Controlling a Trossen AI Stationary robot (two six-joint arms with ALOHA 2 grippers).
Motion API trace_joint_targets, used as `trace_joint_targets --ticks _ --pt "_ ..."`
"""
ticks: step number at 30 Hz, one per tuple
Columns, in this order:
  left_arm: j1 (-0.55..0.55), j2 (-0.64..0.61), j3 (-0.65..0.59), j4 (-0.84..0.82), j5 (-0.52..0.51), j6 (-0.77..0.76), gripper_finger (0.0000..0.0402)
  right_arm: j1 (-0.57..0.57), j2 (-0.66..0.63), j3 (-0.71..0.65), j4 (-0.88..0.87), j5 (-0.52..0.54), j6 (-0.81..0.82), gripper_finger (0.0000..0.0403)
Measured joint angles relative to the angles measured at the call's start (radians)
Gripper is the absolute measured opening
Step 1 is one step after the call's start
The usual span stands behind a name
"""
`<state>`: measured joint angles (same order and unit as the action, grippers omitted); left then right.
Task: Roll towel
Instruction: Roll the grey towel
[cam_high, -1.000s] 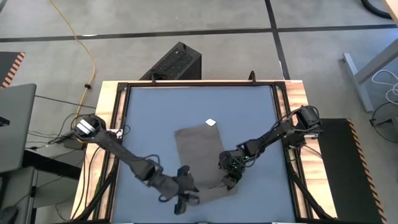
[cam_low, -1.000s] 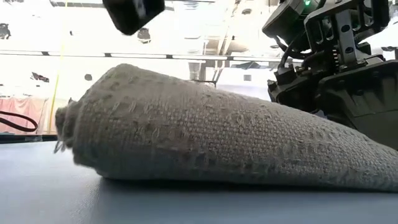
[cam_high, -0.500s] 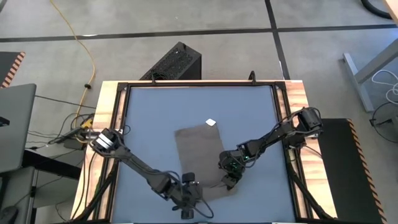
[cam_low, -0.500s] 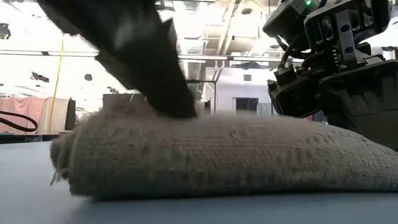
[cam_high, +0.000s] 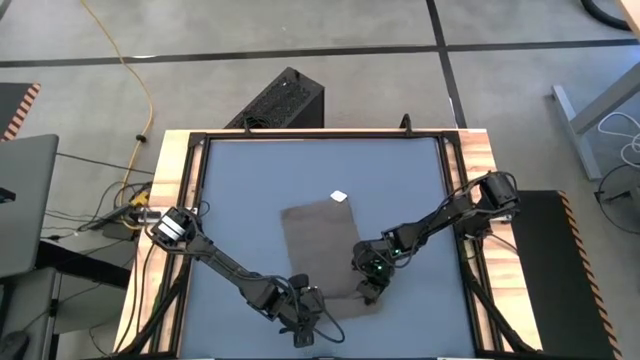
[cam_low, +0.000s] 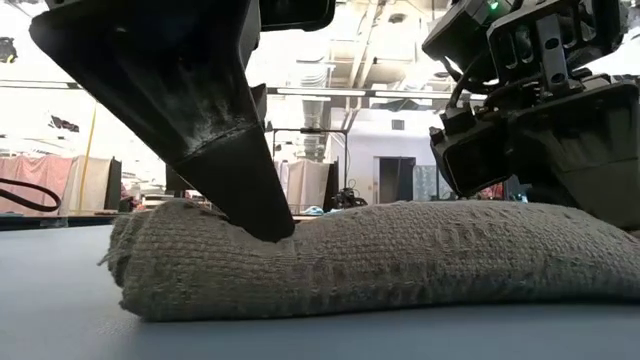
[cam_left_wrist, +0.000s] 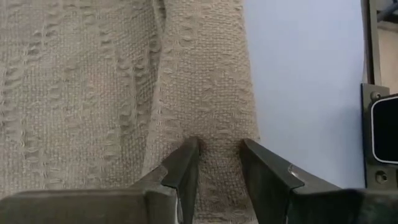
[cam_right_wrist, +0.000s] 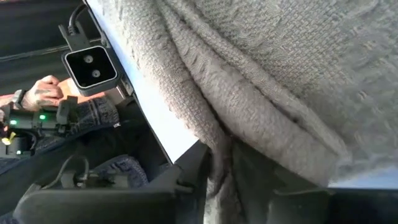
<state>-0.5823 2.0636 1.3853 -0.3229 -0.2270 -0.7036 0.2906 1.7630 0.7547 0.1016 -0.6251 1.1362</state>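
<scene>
The grey-brown towel (cam_high: 320, 240) lies flat in the middle of the blue table, its white tag (cam_high: 338, 197) at the far edge. Its near edge is rolled into a low roll (cam_low: 400, 260). My left gripper (cam_left_wrist: 221, 165) stands on the roll's left end, pointing steeply down. My right gripper (cam_right_wrist: 219, 186) is at the roll's right end (cam_high: 370, 292), with cloth between its fingers. My left gripper comes from above, slanting down, with the roll's left end (cam_left_wrist: 217, 143) between its two fingers. One fingertip (cam_low: 262, 222) dents the roll, which lies pressed flat on the table. My right gripper has a bunched fold of the towel's right end (cam_right_wrist: 217, 146) in the gap between its fingers. It comes slanting down from the table's right; that end rests on the table.
A black frame (cam_high: 195, 200) runs around the table top. A black box (cam_high: 285, 100) stands beyond the far edge. In the right wrist view a small camera box (cam_right_wrist: 90, 65) sits at the near edge, with a person's hand (cam_right_wrist: 43, 93) behind it.
My left gripper has tipped and come down from above the table onto the roll's left end. That end stood up in a tall bulge and is now pressed low and flat. The right end has stayed in place.
</scene>
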Motion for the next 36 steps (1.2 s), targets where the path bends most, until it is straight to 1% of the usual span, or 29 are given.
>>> trace_joint_targets --ticks 5,11,15,17,19,22,24,27,31,33,34,35,36 --pt "0.0 0.0 -0.018 0.011 0.023 -0.027 0.0112 -0.022 -0.079 0.0 -0.059 0.005 -0.011 0.0122" --pt "-0.001 -0.002 -0.078 0.119 0.058 -0.08 0.0112 -0.051 -0.192 0.0 -0.214 0.034 -0.078 0.0141" --pt "-0.001 -0.003 -0.104 0.168 0.074 -0.109 0.0112 -0.059 -0.297 0.0 -0.294 0.097 -0.135 0.0143" --pt "-0.001 -0.003 -0.107 0.172 0.089 -0.115 0.0112 -0.04 -0.357 0.0 -0.304 0.158 -0.179 0.0143" --pt "-0.002 -0.003 -0.111 0.173 0.092 -0.121 0.0112 0.005 -0.416 0.0 -0.296 0.225 -0.238 0.0142" --pt "-0.001 -0.003 -0.111 0.172 0.101 -0.122 0.0112 0.116 -0.477 0.002 -0.269 0.327 -0.34 0.0142" --pt "-0.001 -0.003 -0.111 0.171 0.107 -0.121 0.0112 0.206 -0.494 0.002 -0.25 0.417 -0.408 0.0142" --pt "-0.001 -0.003 -0.111 0.17 0.11 -0.121 0.0112 0.341 -0.484 0.002 -0.209 0.546 -0.561 0.0142" --pt "-0.001 -0.003 -0.112 0.169 0.131 -0.127 0.0112 0.485 -0.429 0.002 -0.173 0.78 -0.729 0.0142" --pt "0.001 -0.003 -0.112 0.17 0.143 -0.13 0.0112 0.529 -0.398 0.004 -0.179 0.897 -0.75 0.0143" --pt "0.001 -0.003 -0.112 0.17 0.146 -0.131 0.0112 0.539 -0.385 0.011 -0.196 0.936 -0.734 0.0143" --pt "0.002 -0.003 -0.112 0.172 0.15 -0.131 0.0112 0.541 -0.375 0.02 -0.22 0.961 -0.699 0.0144" --pt "0.002 -0.003 -0.112 0.174 0.153 -0.132 0.0112 0.534 -0.369 0.03 -0.244 0.963 -0.659 0.0145"
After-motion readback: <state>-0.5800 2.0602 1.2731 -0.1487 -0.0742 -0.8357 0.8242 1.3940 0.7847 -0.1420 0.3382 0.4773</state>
